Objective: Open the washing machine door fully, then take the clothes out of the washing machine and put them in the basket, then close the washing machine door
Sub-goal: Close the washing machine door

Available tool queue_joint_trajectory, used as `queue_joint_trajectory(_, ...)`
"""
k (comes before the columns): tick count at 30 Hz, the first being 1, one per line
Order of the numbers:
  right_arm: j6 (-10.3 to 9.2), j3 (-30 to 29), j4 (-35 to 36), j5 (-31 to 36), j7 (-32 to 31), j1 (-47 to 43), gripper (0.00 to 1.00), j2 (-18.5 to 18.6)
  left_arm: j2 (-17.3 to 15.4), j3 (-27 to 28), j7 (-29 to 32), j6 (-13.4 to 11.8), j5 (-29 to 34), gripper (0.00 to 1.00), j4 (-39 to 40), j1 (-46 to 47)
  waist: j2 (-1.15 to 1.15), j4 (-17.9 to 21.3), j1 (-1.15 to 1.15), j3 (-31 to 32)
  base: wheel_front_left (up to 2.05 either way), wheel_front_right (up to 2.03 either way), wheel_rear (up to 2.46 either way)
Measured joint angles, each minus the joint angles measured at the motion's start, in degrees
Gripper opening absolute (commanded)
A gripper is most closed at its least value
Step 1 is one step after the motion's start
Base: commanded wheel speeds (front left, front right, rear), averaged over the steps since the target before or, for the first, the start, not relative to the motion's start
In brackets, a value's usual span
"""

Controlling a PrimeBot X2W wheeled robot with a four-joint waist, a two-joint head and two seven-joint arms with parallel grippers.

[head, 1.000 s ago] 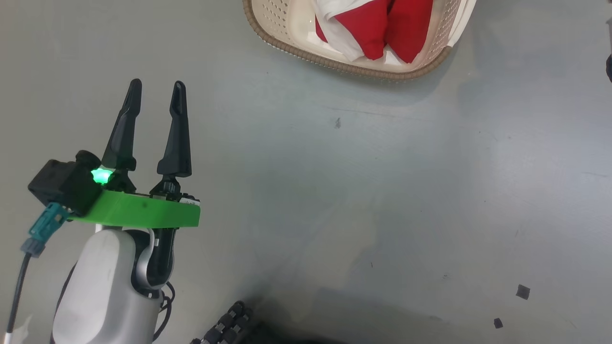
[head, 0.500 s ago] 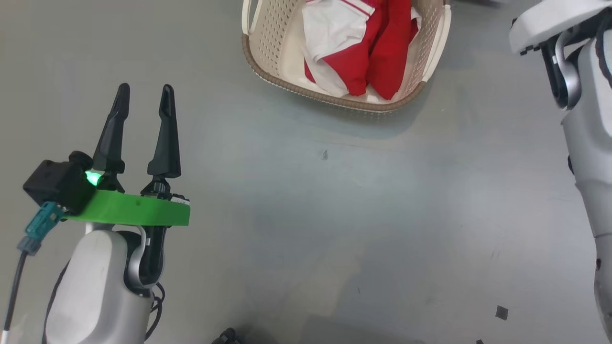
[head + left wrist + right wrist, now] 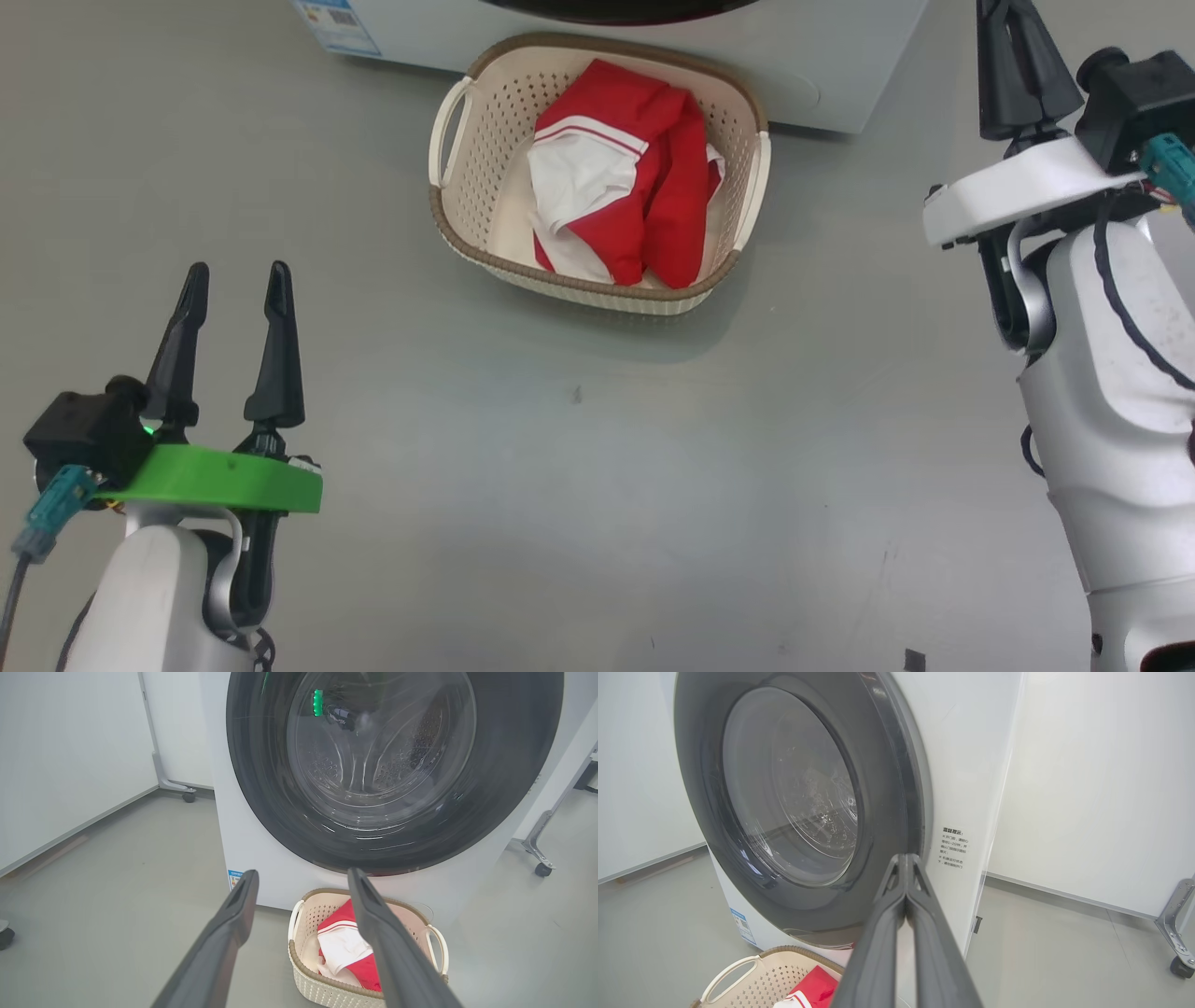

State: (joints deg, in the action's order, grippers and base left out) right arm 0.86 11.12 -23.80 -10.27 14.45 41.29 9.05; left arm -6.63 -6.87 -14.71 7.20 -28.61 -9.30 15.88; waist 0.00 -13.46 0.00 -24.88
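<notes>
Here, the robot's left hand (image 3: 237, 273) hovers over the grey floor (image 3: 607, 485) at the near left. Its two dark fingers are spread wide with nothing between them, above a green collar (image 3: 215, 478) at the wrist.

Towards the centre, the basket (image 3: 490, 131) stands on the floor just in front of the washing machine (image 3: 822, 56), close to its foot. The clothes (image 3: 644, 187) lie bundled inside the basket, red fabric folded around a white panel edged with thin striped trim. None of the fabric hangs over the brown rim.

Behind the basket, the white machine carries a small blue label (image 3: 336, 19) at the lower left corner of its front. The washing machine door (image 3: 378, 751) sits flat against that front and looks shut, its glossy black rim ringing the clear glass. Through the glass the perforated steel drum (image 3: 411, 746) can be made out.

At the far right, the right hand (image 3: 904, 858) is raised close to the machine, with its white forearm rising from the near right. Its fingers are pressed together tip to tip and grip nothing. In the right wrist view the tips line up with the right edge of the door, just beside a small printed notice (image 3: 955, 848) on the white front. Whether they touch the door cannot be told.
</notes>
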Motion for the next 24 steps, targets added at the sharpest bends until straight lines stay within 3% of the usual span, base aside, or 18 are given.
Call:
queue_joint_trajectory(8,-0.01,-1.6,2.9,-1.5,0.0,-10.1,0.00,-2.3,-0.7,2.0,0.0,0.0,1.1,1.00,-1.5,-5.1,0.00,3.7,0.00,6.3,0.00,0.00,0.00)
queue_joint_trajectory(24,-0.31,-5.1,9.6,-2.7,0.0,-27.1,0.00,-3.4,-0.3,3.3,0.0,0.0,2.4,1.00,-1.9,-12.7,0.00,9.8,0.00,17.8,0.00,0.00,0.00)
